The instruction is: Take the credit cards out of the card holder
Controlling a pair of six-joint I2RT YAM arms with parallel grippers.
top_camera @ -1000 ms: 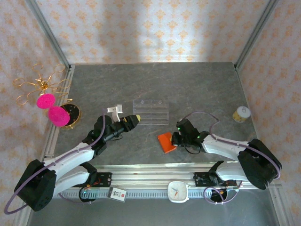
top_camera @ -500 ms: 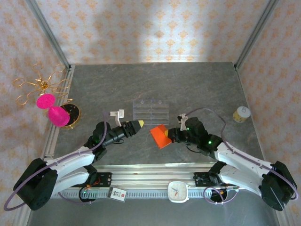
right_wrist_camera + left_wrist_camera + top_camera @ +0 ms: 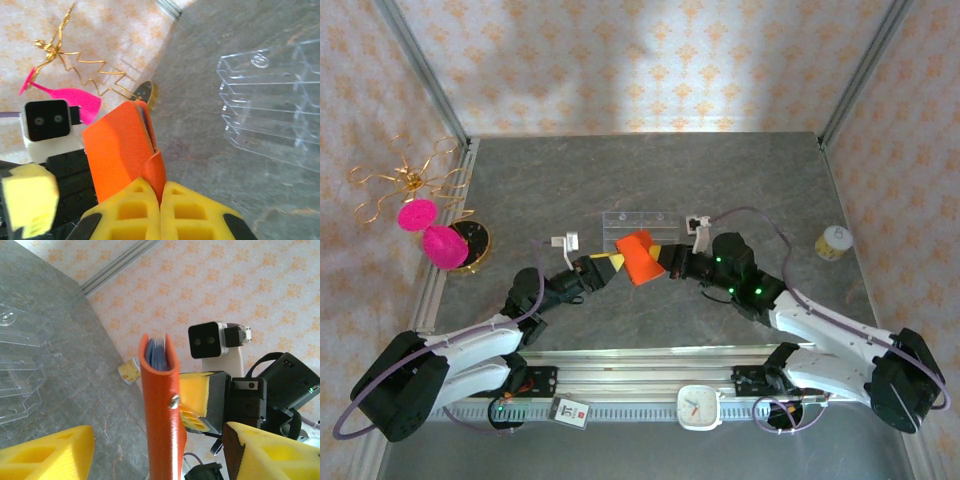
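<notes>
A grey marbled counter [image 3: 720, 180] holds a clear compartment tray [image 3: 642, 220] at centre. A small yellow tub [image 3: 833, 241] sits far right. A gold wire ornament [image 3: 405, 180] with 2 pink discs [image 3: 417, 214] stands left. A white clock [image 3: 699, 407] lies at the near edge.

The orange card holder [image 3: 638, 258] is lifted off the table and carried left by the right gripper [image 3: 666, 262] — now in front of the clear tray [image 3: 642, 221]. The left gripper [image 3: 611, 263] is brought in to meet it — jaws widened around it.

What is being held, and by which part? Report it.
The right gripper pinches the card holder by one edge; the left gripper stands open around it.
</notes>
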